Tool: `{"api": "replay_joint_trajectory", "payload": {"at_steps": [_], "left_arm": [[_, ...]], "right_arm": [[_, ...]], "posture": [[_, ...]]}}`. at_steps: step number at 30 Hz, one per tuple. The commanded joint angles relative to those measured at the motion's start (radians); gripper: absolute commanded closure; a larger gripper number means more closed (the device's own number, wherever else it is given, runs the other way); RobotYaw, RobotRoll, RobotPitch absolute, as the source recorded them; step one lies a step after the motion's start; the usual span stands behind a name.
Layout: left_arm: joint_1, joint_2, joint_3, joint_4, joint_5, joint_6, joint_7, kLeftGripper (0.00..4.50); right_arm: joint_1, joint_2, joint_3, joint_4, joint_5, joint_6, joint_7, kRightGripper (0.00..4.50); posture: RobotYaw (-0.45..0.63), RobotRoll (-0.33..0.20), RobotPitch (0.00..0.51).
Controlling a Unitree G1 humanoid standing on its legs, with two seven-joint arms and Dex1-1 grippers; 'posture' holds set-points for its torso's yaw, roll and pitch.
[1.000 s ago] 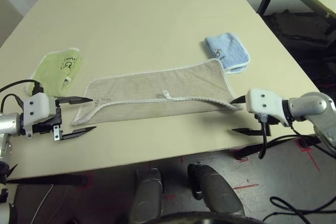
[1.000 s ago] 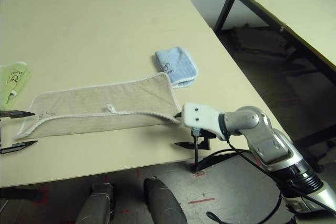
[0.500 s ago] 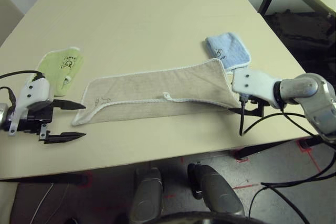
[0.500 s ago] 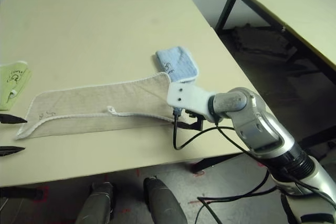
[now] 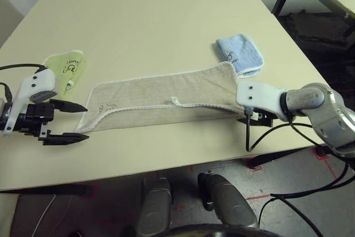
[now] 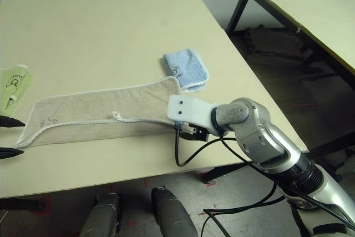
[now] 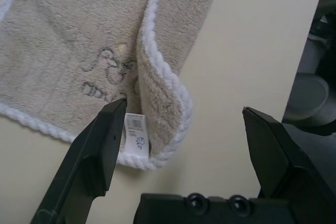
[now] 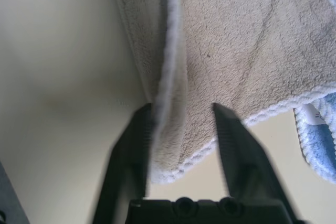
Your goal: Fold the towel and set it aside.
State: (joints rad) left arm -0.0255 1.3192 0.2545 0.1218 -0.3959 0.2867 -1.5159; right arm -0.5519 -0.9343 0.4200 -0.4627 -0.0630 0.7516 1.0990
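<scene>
The beige towel point(image 5: 161, 95) lies folded lengthwise in a long strip across the table's front half. Its left end shows a dark logo point(image 7: 102, 74) and a white label point(image 7: 134, 132). My left gripper point(image 5: 83, 121) is open at that left end, and the curled corner sits between its fingers point(image 7: 100, 150) without touching them. My right gripper point(image 8: 181, 107) is at the towel's near right corner. Its fingers point(image 8: 231, 150) stand narrowed on either side of the white-edged fold, with cloth between them. From the head views, its white housing point(image 5: 259, 95) hides one finger.
A light-green folded towel point(image 5: 65, 70) lies just behind my left gripper. A light-blue folded towel point(image 5: 239, 54) lies behind the beige towel's right end. The table point(image 5: 155, 20) edge runs close in front of both grippers. A black cable point(image 5: 248, 137) hangs off my right wrist. A second table point(image 6: 310, 4) stands to the right.
My right gripper has moved left onto the towel's right corner, and its fingers have narrowed. My left gripper has shifted up beside the towel's left end, staying open.
</scene>
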Motion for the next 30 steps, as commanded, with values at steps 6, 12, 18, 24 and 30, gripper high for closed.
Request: {"api": "replay_joint_trajectory", "payload": {"at_steps": [6,12,18,24,30], "left_arm": [[0.091,0.083,-0.012,-0.234,0.098,0.089,0.059,0.00],[0.100,0.045,-0.075,-0.343,0.251,-0.033,0.183,0.61],[0.124,0.046,-0.126,-0.304,0.383,-0.121,0.242,2.64],[0.123,0.025,-0.154,-0.263,0.410,-0.144,0.254,4.45],[0.051,0.026,-0.135,-0.171,0.385,-0.197,0.244,4.45]], "right_arm": [[-0.001,-0.001,0.031,-0.010,-0.019,-0.004,0.018,4.48],[-0.005,0.004,0.030,-0.007,-0.020,0.001,0.021,4.50],[-0.008,0.012,0.030,-0.010,-0.018,0.012,0.022,4.50],[-0.014,0.017,0.030,-0.010,-0.017,0.021,0.022,4.50],[-0.021,0.004,0.013,0.006,-0.005,-0.002,0.038,4.50]], "posture": [[-0.07,0.000,0.159],[-0.07,0.000,0.157],[-0.07,0.000,0.154],[-0.08,0.000,0.152],[-0.08,0.000,0.148]]}}
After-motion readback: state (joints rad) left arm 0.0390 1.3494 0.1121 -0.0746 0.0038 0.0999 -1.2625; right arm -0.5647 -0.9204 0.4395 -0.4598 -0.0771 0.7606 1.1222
